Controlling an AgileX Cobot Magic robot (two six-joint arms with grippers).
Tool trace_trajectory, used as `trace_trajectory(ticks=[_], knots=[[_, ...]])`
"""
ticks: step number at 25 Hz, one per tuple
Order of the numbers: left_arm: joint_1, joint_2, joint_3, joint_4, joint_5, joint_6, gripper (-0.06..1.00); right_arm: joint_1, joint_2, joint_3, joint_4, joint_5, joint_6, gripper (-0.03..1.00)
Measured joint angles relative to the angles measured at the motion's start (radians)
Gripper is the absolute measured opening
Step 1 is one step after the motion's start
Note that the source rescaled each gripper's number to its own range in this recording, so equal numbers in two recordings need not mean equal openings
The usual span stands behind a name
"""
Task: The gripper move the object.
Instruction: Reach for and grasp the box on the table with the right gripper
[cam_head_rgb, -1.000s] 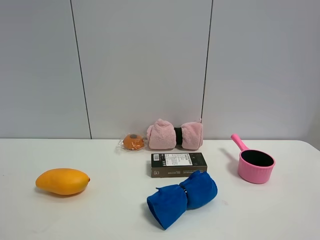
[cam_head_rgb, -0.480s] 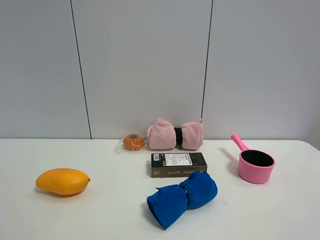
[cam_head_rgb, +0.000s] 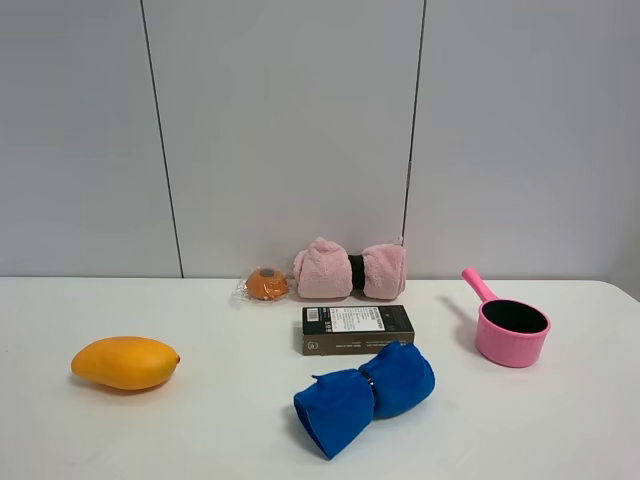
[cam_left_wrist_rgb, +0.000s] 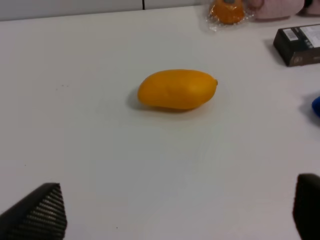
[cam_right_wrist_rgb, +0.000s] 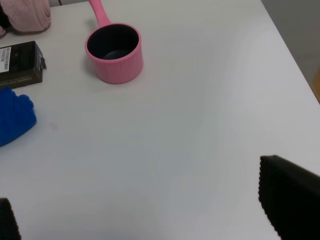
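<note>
The dark carton (cam_head_rgb: 357, 329) with a white label lies flat at the table's middle, just behind the blue rolled towel (cam_head_rgb: 365, 396). It also shows in the left wrist view (cam_left_wrist_rgb: 300, 44) and in the right wrist view (cam_right_wrist_rgb: 20, 65). My left gripper (cam_left_wrist_rgb: 172, 220) is open and empty over bare table, short of the mango (cam_left_wrist_rgb: 177, 89). My right gripper (cam_right_wrist_rgb: 145, 215) is open and empty over bare table, short of the pink pot (cam_right_wrist_rgb: 114, 52). Both are well away from the carton. Neither arm shows in the exterior view.
A yellow mango (cam_head_rgb: 125, 362) lies at the left. A pink pot (cam_head_rgb: 510, 330) stands at the right. A pink rolled towel (cam_head_rgb: 350, 270) and a wrapped orange item (cam_head_rgb: 266, 285) sit at the back by the wall. The table's right edge (cam_right_wrist_rgb: 287, 50) is near the pot.
</note>
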Motion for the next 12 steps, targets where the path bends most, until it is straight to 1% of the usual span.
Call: trace_trajectory(ticks=[8, 12], knots=[[0.000, 0.000, 0.000, 0.000, 0.000, 0.000, 1.00, 0.000, 0.000, 0.000, 0.006, 0.000, 0.000, 0.99], [0.000, 0.000, 0.000, 0.000, 0.000, 0.000, 1.00, 0.000, 0.014, 0.000, 0.032, 0.000, 0.000, 0.99]])
